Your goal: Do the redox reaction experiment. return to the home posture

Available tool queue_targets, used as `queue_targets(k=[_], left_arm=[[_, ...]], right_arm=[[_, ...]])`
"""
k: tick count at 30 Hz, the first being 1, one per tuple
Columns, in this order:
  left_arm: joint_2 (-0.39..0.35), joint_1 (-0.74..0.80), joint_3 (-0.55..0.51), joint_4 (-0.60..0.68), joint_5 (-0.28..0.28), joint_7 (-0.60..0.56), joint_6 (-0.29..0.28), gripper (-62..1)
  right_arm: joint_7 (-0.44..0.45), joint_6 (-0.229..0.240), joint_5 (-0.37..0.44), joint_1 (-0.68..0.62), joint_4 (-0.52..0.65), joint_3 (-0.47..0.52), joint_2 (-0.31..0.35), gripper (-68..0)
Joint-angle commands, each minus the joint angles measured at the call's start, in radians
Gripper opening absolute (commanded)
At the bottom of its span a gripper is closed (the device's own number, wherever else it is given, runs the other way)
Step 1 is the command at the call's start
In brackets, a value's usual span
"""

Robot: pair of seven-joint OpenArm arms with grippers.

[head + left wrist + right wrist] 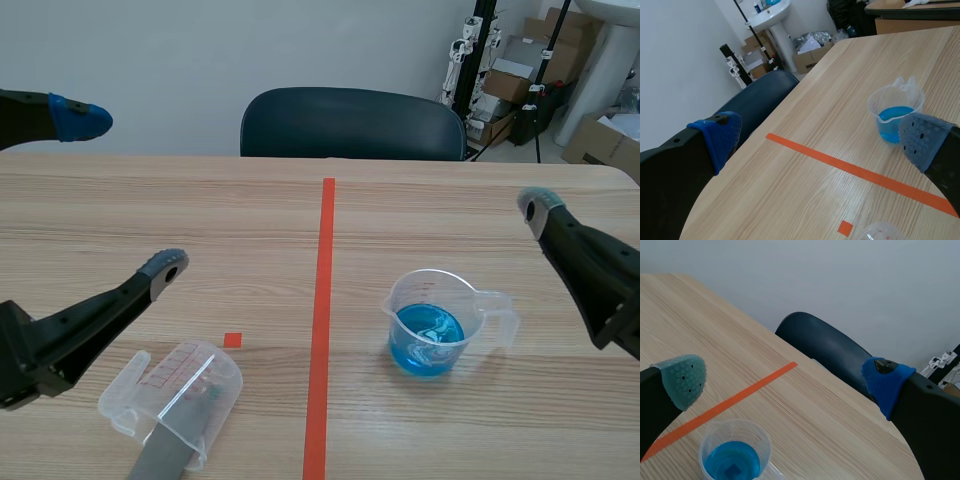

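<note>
So both sets of jaws are spread wide, nothing in them: left gripper, right gripper. The cup of blue liquid sits upright just ahead of the right jaws. It looks like thin, light, sloshy plastic, so I'd pinch its handle gently.

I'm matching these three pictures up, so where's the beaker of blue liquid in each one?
Scene view: the beaker sits right of the tape line.
Left wrist view: the beaker is across the tape line, ahead of the left pincer.
Right wrist view: the beaker is close in, near the left finger of the right pincer.
Shared landmark: the tape line.
</note>
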Motion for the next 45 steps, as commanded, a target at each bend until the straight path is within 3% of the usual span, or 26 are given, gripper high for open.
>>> queue_targets(k=[1, 45], left_arm=[[0.000, 0.000, -0.006, 0.007, -0.013, -0.014, 0.005, 1.4], [0.000, 0.000, -0.006, 0.007, -0.013, -0.014, 0.005, 1.4]], right_arm=[[0.017, -0.004, 0.000, 0.001, 0.008, 0.011, 0.008, 0.4], [-0.007, -0.003, -0.021, 0.001, 0.008, 0.011, 0.008, 0.4]])
